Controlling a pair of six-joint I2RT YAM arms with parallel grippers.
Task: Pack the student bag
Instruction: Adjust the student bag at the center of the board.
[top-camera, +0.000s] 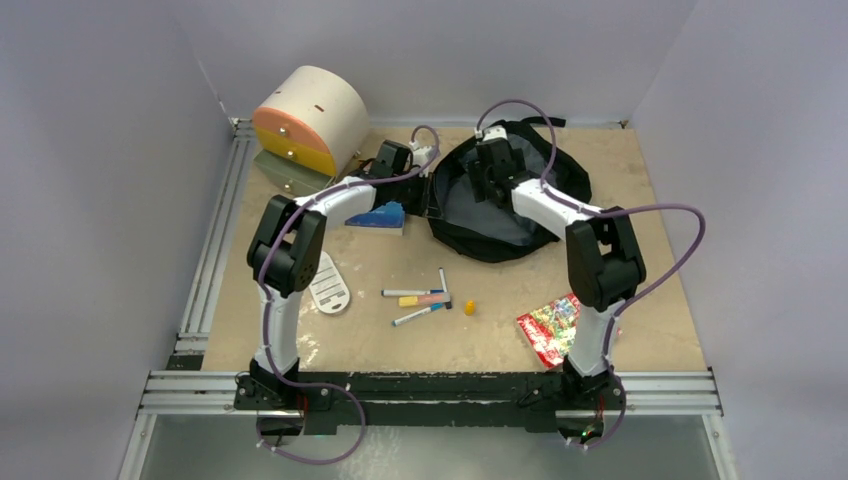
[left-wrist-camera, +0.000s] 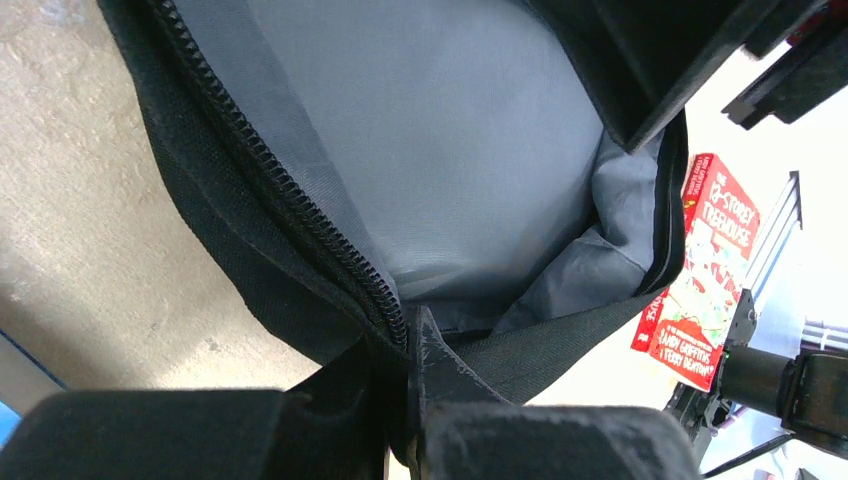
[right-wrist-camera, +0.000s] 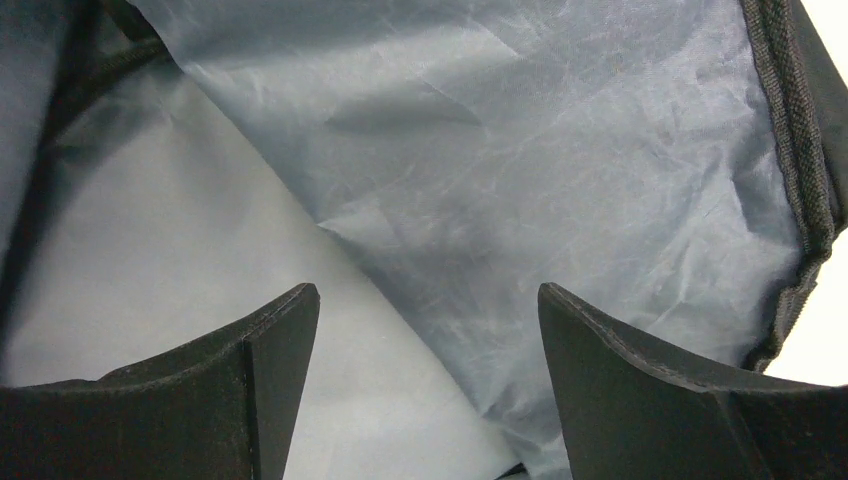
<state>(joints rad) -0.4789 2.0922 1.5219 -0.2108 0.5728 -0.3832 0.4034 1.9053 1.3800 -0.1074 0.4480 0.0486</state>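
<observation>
Left gripper (left-wrist-camera: 412, 360) clamps student bag (top-camera: 470, 222) rim, right gripper (right-wrist-camera: 428, 300) gapes empty inside; book (top-camera: 550, 328), markers (top-camera: 420, 300) nearby.

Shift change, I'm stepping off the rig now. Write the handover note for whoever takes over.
Left gripper: shut on the zipper rim of the student bag, at its left side, holding the mouth open.
Right gripper: open, empty, inside the bag over the grey lining.
On the table, outside the bag: red book, markers, small yellow piece, blue item.
Done: bag opened; nothing packed shows inside.
Left: probably loading these items.
</observation>
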